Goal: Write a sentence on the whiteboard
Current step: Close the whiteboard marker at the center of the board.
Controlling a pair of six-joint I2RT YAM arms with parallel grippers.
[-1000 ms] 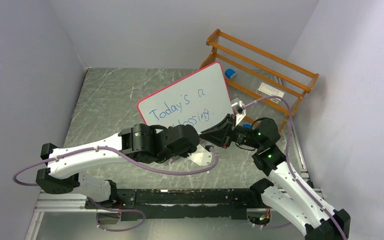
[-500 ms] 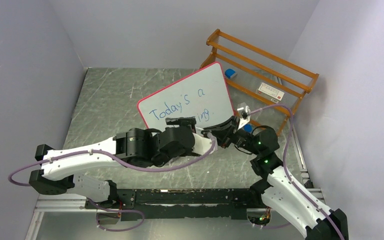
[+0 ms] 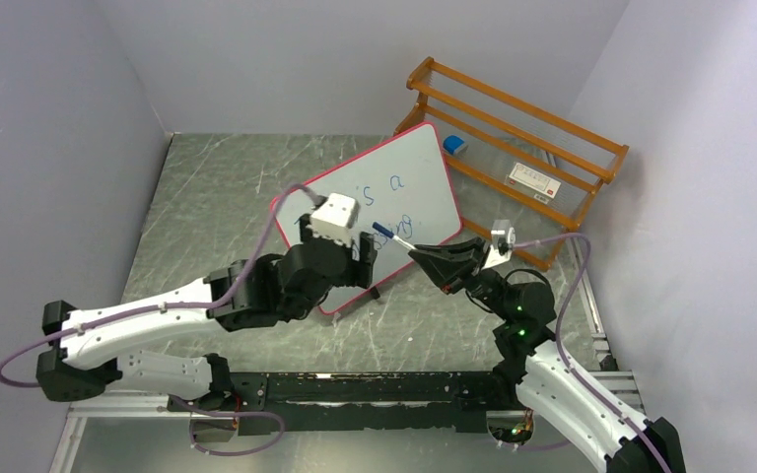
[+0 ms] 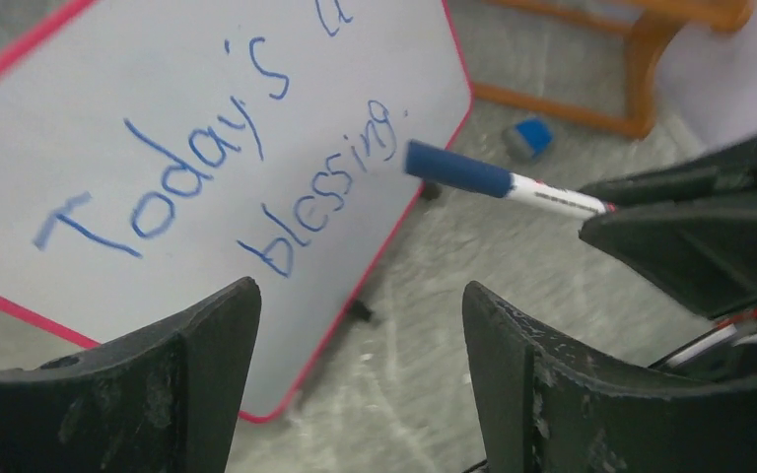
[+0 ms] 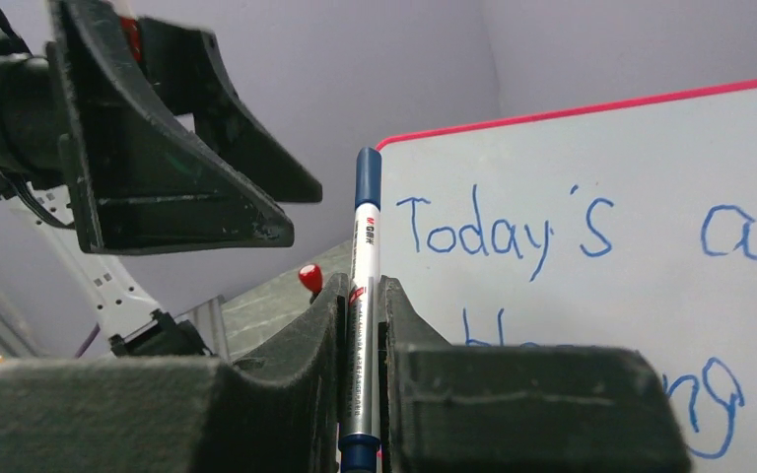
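White arms (image 3: 148, 320), black joints (image 3: 276, 286), purple cables (image 3: 256, 414).

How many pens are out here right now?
1: a marker held in the right gripper, its blue end pointing toward the whiteboard. Others could be hidden behind the arms.

Top view: soft, even overhead light is seen; only faint diffuse shadows are cast on the table (image 3: 207, 197) under the arms. The whiteboard (image 3: 432, 163) is rendered flat, matte grey-white.

Left wrist view: the left fingers (image 4: 187, 394) at 6 o'clock are rendered dark and soft. The sentence (image 4: 227, 187) is legible, the marker (image 4: 493, 182) slightly smeared.

Right wrist view: the right fingers (image 5: 513, 414) at 6 o'clock are defocused and grainy. The wall (image 5: 453, 49) at 12 o'clock is dim.
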